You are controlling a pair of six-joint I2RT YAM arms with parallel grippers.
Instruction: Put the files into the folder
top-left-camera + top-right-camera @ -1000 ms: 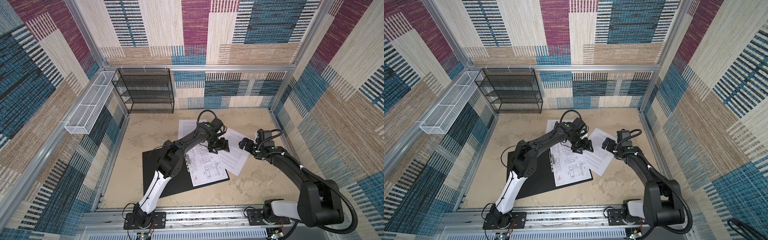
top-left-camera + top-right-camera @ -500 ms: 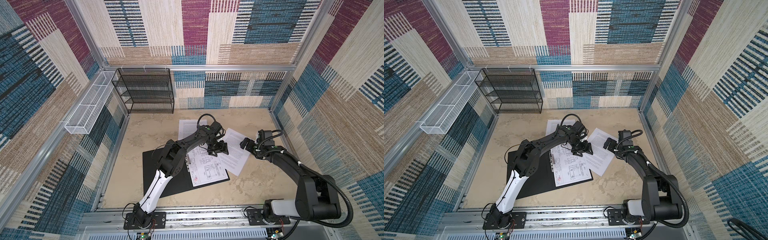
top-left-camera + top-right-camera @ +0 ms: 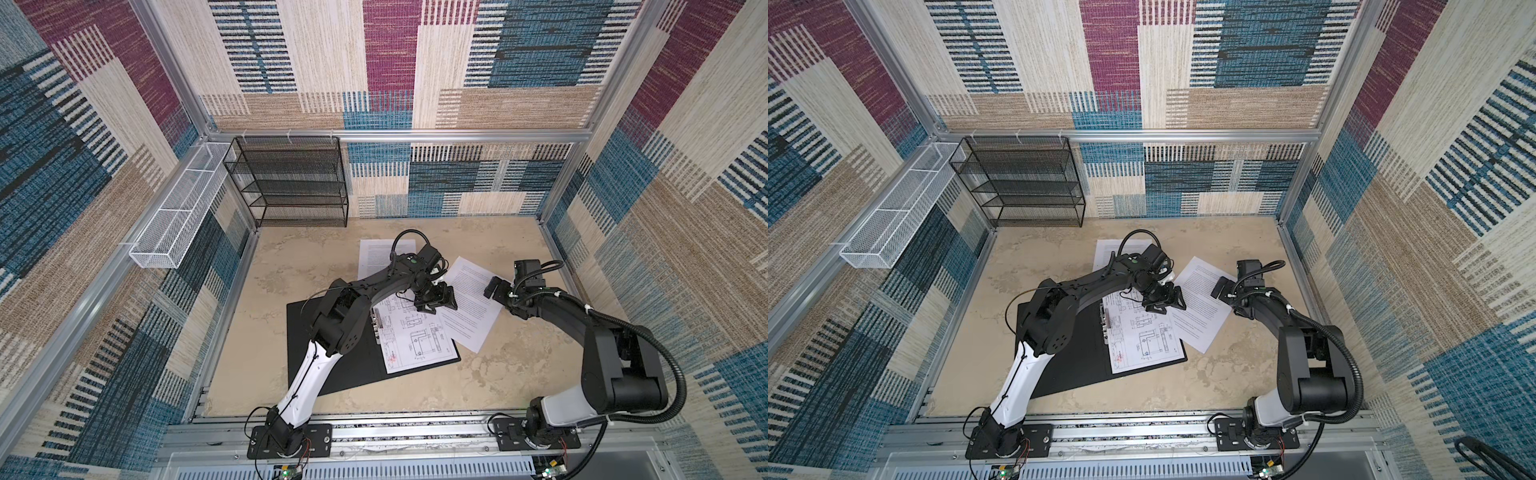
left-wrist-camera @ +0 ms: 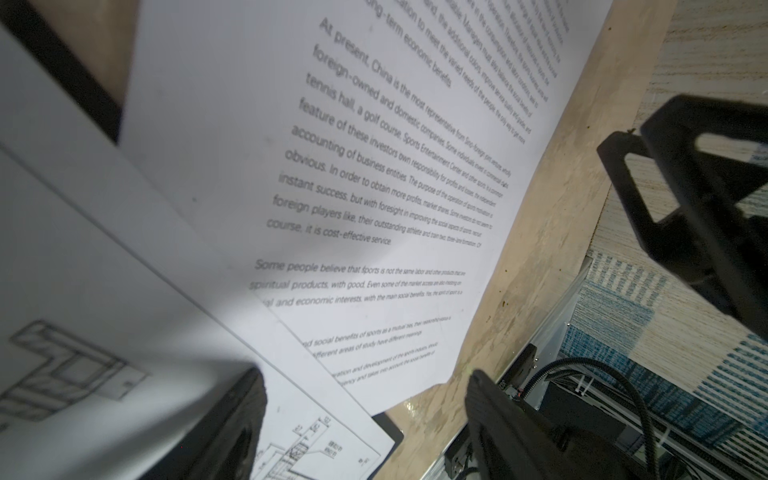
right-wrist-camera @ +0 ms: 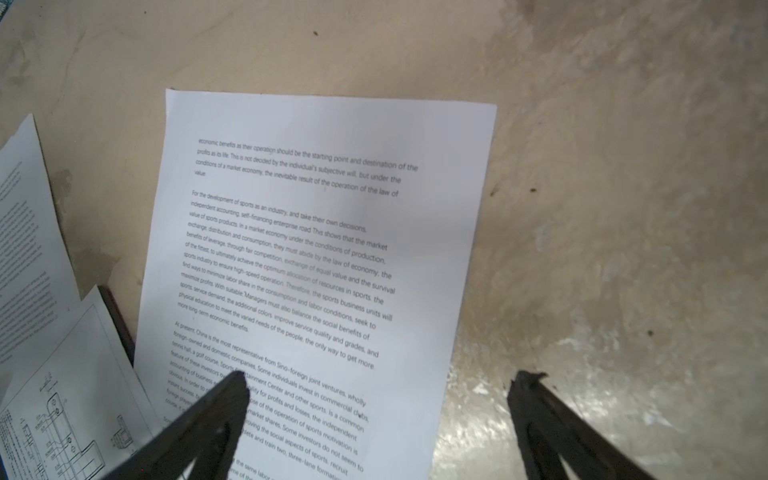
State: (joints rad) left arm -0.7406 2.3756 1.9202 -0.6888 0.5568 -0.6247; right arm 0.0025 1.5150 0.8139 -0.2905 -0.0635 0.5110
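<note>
My left hand hangs open and empty, pointing down. Just beneath it, the drawing sheet lies in the open folder, its edge over a corner of the text sheet. Pulling that text sheet could drag the drawing askew, and flat paper on the table may crumple under a pinch. Past the sheet, my right hand is also open and empty, straddling its outer edge, with the arm stretched low. A third sheet lies beyond my left wrist.
</note>
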